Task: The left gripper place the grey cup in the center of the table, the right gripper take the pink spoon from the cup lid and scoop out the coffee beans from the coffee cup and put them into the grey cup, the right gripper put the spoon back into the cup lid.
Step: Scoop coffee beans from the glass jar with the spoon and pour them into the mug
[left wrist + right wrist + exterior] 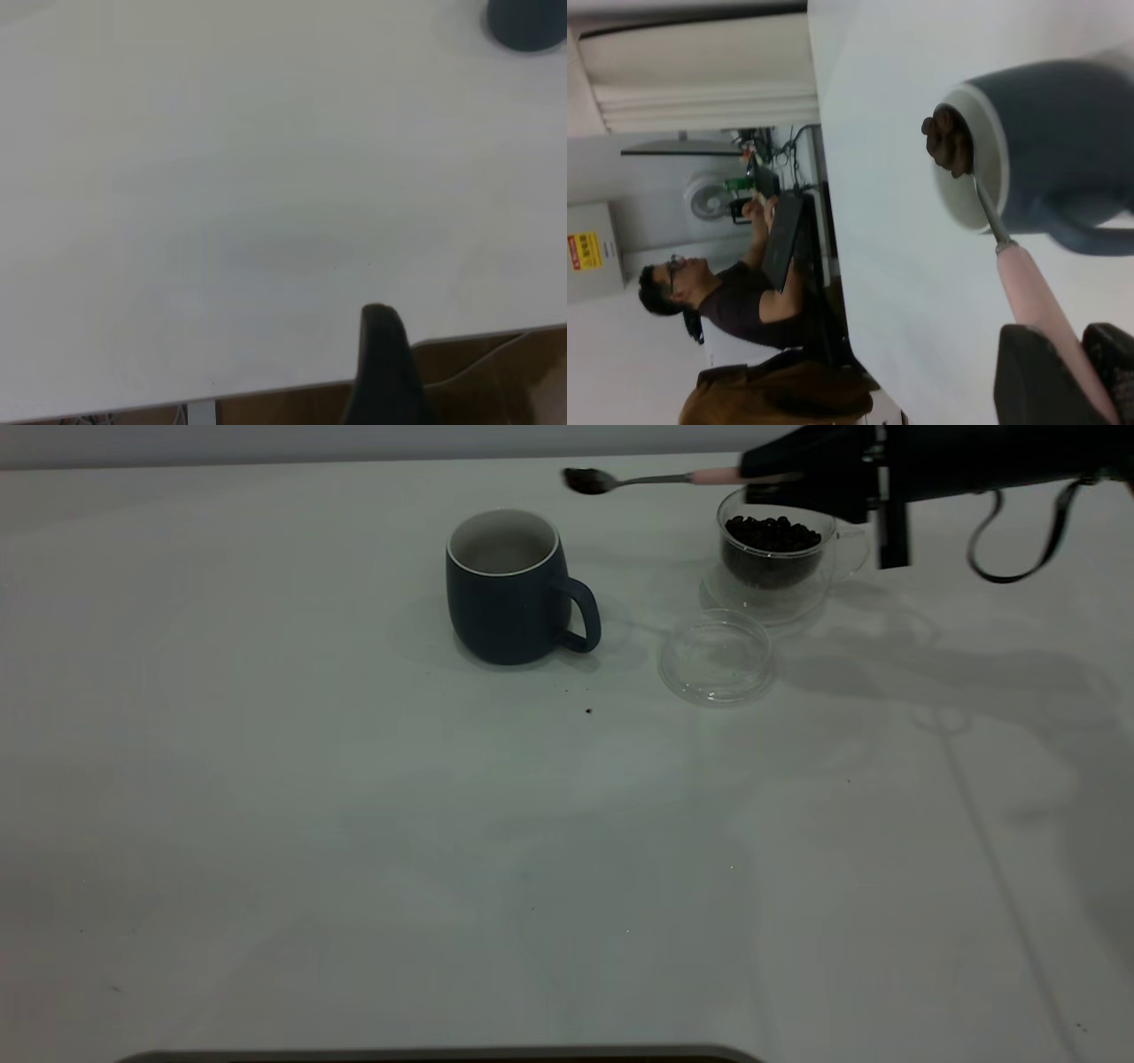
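A white surface [354, 824] carries two vessels and a lid. The right hand [771, 485] – one of two, entering cut off at the exterior view's top right – is clamped on the handle of one pink spoon [656, 479], held level in the air, its bowl carrying coffee beans [948, 140] between the cups. The left hand [383, 363] is parked at the surface's edge – only one finger shows, but the hand is open. One grey cup [512, 589] stands near the centre. One glass coffee cup [780, 549] holds beans, partly hidden behind the hand. One clear cup lid [716, 657] lies just in front.
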`<action>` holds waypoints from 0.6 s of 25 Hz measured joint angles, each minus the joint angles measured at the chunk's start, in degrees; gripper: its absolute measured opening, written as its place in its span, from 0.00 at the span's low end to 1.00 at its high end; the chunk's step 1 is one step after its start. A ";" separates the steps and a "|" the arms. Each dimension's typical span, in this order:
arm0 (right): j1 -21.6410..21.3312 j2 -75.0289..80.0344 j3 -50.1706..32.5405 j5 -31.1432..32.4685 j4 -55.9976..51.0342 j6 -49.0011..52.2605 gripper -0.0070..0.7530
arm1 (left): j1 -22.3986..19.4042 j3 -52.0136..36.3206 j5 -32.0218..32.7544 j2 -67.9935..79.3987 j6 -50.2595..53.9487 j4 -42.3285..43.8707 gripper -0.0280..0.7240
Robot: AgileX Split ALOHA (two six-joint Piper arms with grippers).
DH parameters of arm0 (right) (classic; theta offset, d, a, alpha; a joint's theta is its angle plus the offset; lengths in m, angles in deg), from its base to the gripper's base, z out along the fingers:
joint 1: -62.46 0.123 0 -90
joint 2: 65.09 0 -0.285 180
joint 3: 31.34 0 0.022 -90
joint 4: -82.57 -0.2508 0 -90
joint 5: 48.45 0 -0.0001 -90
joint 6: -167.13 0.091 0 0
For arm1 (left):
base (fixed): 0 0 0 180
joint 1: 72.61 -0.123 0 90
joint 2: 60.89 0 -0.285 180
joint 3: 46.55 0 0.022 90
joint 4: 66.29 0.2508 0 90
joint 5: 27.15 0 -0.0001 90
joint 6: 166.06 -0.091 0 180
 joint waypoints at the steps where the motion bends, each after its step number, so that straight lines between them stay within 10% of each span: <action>1: 0.93 0.00 0.00 -0.36 -0.62 -0.34 0.15 | 0.00 0.00 0.00 0.00 0.00 0.00 0.79; 15: 6.59 0.00 0.00 -10.13 -8.32 -25.23 0.15 | 0.00 0.00 0.00 0.00 0.05 0.00 0.79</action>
